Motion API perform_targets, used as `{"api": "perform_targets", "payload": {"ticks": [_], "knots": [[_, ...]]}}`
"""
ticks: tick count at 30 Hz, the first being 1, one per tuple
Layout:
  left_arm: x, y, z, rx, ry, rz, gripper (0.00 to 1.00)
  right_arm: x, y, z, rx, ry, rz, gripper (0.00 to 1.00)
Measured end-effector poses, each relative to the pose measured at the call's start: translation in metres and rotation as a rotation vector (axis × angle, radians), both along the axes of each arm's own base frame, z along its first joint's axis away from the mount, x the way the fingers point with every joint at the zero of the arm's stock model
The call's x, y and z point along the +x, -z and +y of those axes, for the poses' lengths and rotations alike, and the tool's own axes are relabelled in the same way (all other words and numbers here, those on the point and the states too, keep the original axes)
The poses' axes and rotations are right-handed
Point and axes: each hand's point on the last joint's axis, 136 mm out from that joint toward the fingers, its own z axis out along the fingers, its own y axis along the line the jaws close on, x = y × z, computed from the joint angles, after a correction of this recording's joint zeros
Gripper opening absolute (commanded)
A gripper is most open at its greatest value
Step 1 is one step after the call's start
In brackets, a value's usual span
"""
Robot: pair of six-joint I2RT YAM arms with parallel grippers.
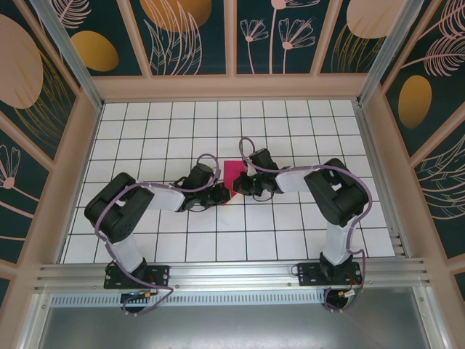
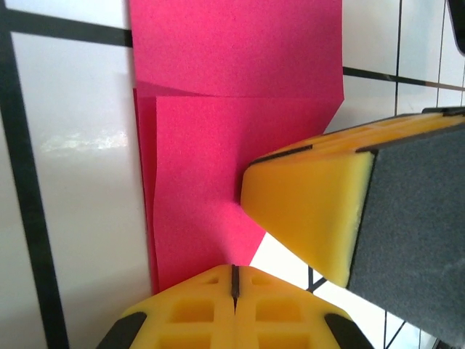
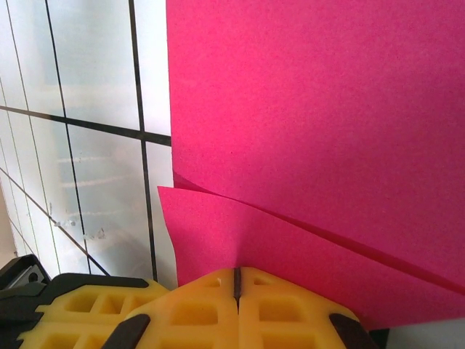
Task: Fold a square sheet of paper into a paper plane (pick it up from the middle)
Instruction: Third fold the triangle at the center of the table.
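Where both arms meet at mid-table, the square sheet of paper (image 1: 234, 177) lies folded, a small pink patch from above. Up close its layered flaps show, with the left gripper (image 2: 234, 280) and right gripper (image 3: 236, 280) each clenched on an edge. A white gridded table (image 1: 290, 218) lies beneath, with floral walls (image 1: 189, 29) around.

Arms: your left arm (image 1: 138, 203) and right arm (image 1: 330, 190) show black joint housings joined by white link shells.
Cables: a lavender cable (image 1: 352, 177) loops along each arm.
Bases: flat black base plates (image 1: 136, 276).
Grippers: your left gripper (image 2: 234, 273) and right gripper (image 3: 236, 275) end in yellow fingers moulded with square pockets, dark grey on the flanks.
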Motion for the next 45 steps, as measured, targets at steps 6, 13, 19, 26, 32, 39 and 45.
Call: {"api": "perform_targets", "payload": {"ticks": [6, 13, 19, 26, 32, 39, 45], "knots": [[-0.012, 0.001, 0.009, 0.033, 0.04, -0.006, 0.0, 0.0, 0.001, 0.0, -0.003, 0.002, 0.008, 0.0], [-0.021, 0.0, 0.017, 0.084, 0.084, -0.012, 0.0, 0.001, 0.0, 0.0, -0.004, 0.002, 0.011, 0.0], [-0.035, -0.001, 0.031, 0.156, 0.109, 0.014, 0.0, 0.002, -0.001, 0.001, -0.005, 0.002, 0.012, 0.0], [-0.013, -0.028, 0.026, 0.137, 0.055, -0.077, 0.01, 0.012, -0.005, -0.001, -0.025, 0.044, 0.006, 0.15], [0.018, -0.055, 0.012, 0.083, -0.013, -0.17, 0.01, 0.026, -0.035, -0.012, -0.007, 0.121, -0.043, 0.33], [0.056, -0.058, -0.004, 0.096, -0.073, -0.21, 0.0, 0.034, -0.054, -0.052, 0.005, 0.269, -0.062, 0.55], [0.067, -0.039, -0.007, 0.133, -0.09, -0.186, 0.0, 0.035, -0.042, -0.071, -0.021, 0.327, -0.034, 0.58]]}}
